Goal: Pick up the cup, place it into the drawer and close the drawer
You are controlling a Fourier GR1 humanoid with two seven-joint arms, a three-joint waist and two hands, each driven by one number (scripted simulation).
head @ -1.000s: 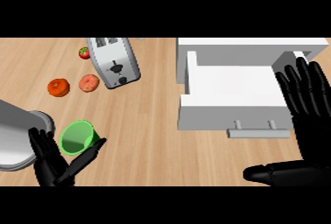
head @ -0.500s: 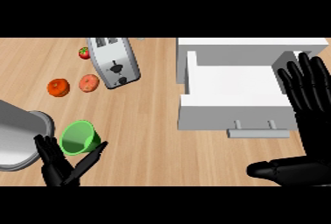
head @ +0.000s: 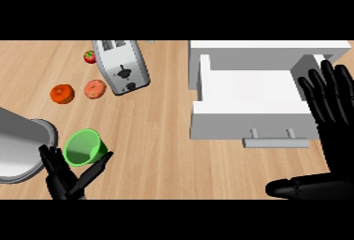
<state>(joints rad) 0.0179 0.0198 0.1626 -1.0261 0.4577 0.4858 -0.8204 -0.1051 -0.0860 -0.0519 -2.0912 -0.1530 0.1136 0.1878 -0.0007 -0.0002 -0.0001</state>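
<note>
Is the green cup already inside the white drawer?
No, the green cup sits on the counter by the left hand, apart from the open drawer.

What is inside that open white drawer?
The drawer shows only its bare white floor. The right hand covers its right edge, so that strip is hidden. The green cup remains outside.

Green cup [head: 84,148], white drawer [head: 250,104], silver toaster [head: 122,65], possibly orange fruit [head: 62,93]
</note>
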